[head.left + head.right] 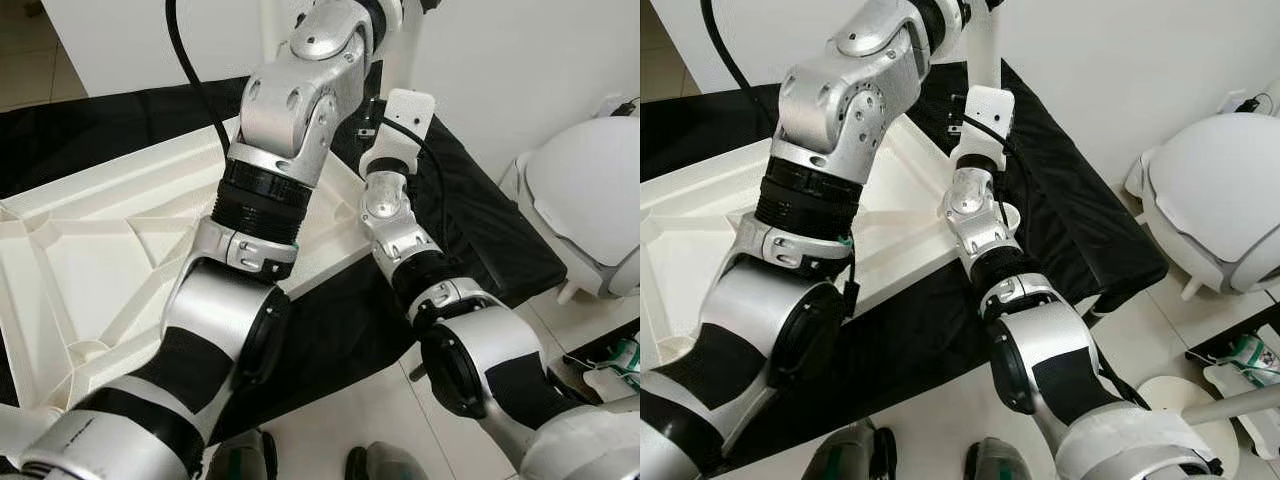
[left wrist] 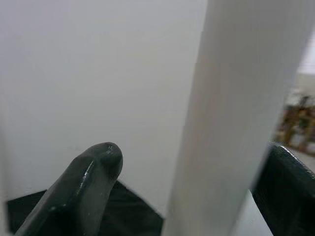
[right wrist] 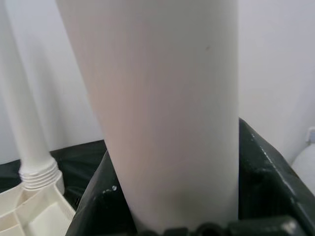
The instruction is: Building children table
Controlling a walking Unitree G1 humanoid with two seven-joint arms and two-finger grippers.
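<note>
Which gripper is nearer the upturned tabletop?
Right. The right gripper clamps the white leg low, just above the tabletop; the left gripper straddles the leg higher up, jaws open.

We seem indoors at home: pale tiled floor [image 1: 400, 410], plain white wall [image 1: 500, 70] (black cloth [image 1: 480, 230] spread underneath).

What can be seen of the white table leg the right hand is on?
The table leg is a smooth, round, off-white tube, plastic by its look, standing roughly upright. The right hand has its black fingers on either side of it, low on the tube. The left hand's fingers flank a like white tube, possibly the same leg. Another leg already stands screwed into a threaded socket on the upturned white tabletop, which lies on black cloth.
</note>
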